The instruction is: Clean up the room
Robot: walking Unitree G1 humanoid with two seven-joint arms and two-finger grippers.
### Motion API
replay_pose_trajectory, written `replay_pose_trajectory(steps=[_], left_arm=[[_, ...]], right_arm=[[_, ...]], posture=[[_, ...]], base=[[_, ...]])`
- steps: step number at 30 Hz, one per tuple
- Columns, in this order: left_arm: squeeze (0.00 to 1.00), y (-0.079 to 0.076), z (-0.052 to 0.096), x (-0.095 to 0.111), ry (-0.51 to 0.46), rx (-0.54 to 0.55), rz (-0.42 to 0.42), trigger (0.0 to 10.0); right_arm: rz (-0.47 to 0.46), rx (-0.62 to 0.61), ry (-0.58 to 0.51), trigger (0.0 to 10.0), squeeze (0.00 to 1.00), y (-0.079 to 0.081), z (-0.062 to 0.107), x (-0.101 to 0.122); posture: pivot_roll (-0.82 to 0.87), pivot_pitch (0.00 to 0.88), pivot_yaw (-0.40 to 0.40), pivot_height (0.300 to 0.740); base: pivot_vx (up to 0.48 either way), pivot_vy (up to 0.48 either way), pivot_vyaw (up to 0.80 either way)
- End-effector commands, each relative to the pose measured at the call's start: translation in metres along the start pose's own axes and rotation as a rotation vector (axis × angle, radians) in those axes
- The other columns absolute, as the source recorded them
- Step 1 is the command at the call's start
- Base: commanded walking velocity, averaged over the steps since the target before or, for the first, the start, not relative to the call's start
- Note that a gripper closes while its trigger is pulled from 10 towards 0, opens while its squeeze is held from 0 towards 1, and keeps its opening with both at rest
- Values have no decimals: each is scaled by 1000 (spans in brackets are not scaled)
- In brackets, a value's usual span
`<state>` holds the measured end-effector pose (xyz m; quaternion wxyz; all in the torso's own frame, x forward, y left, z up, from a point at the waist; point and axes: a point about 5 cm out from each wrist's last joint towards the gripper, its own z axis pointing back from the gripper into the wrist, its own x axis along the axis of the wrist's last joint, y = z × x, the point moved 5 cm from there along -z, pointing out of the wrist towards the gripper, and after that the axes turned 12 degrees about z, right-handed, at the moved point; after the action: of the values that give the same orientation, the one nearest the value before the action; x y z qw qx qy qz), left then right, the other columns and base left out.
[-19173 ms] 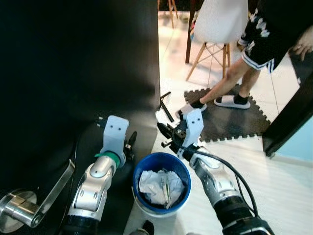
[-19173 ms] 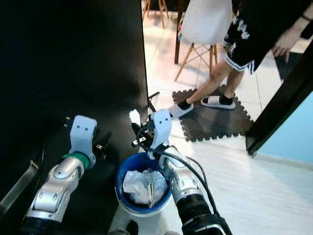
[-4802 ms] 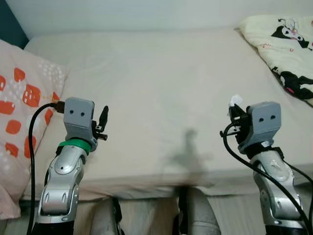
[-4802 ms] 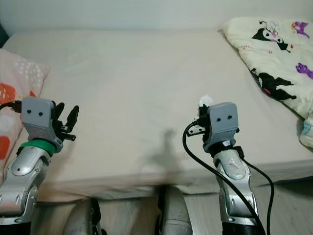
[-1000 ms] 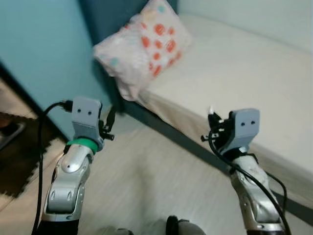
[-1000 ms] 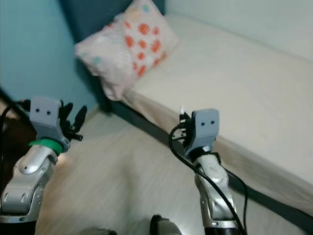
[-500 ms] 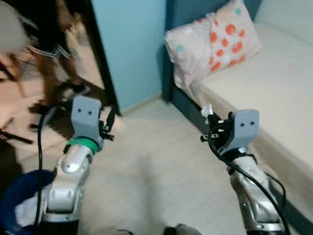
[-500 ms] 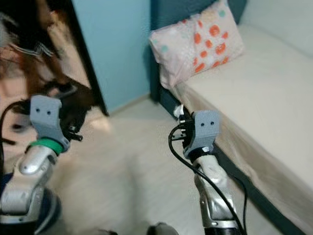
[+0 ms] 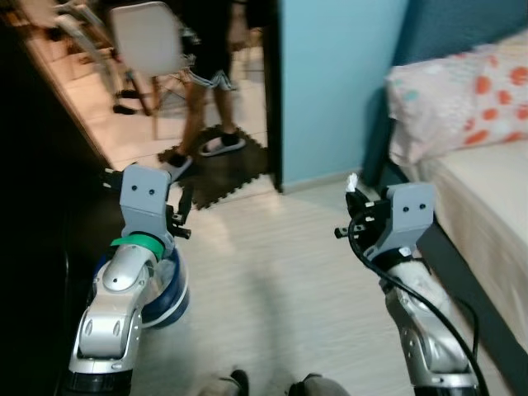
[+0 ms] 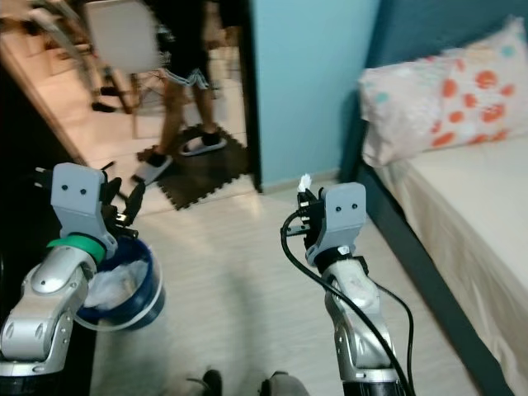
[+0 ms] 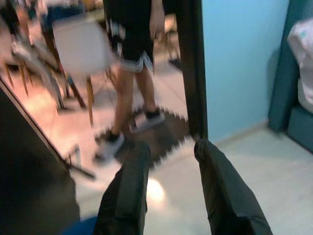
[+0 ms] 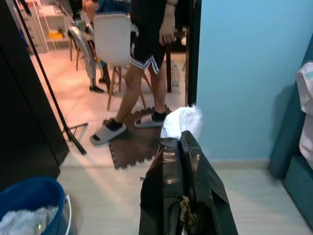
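Tissue, a small white crumpled wad, sits pinched at the tips of my right gripper, whose two black fingers are closed together on it. I hold that gripper raised at mid-height over the pale wood floor, right of centre, with the bed further right. A pillow with orange spots lies on the far end of the bed, against the dark blue headboard.

My left gripper is raised on the left side with its fingers spread apart and nothing between them. Just below and near that arm, a blue bucket stands on the floor, with white crumpled paper inside. The bucket is well apart from the tissue, on the opposite side of the floor.

Beyond the light blue wall, a doorway opens at far left. A person in black shorts and grey slippers stands there on a dark foam mat, beside a white chair. A black panel runs along the left edge of the scene.
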<state>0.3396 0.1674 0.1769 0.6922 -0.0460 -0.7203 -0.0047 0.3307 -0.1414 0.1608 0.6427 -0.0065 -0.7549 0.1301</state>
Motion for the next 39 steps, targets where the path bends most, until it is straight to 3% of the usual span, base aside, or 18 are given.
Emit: replay_pose_trajectory(steps=[1,16,22,31,39], left_arm=[[0,4,1,-4,20,16,0,10000],[0,6,1,-6,29,28,-1,10000],[0,11,1,-10,38,59,-14,10000],[0,15,1,-15,47,98,-26,10000],[0,15,1,-16,48,98,-25,10000]], right_arm=[[-9,10,-1,10000,0,4,0,0],[-10,18,-2,10000,0,5,1,0],[-12,52,-3,10000,0,12,1,-1],[-23,126,-29,10000,0,25,-5,4],[-15,49,-21,10000,0,12,-11,4]], posture=[[-70,56,76,740],[-71,56,77,740],[-71,56,77,740],[-58,59,66,740],[-52,54,65,740]], base=[[0,0,781],[0,0,781],[0,0,779],[438,0,772],[469,0,94]])
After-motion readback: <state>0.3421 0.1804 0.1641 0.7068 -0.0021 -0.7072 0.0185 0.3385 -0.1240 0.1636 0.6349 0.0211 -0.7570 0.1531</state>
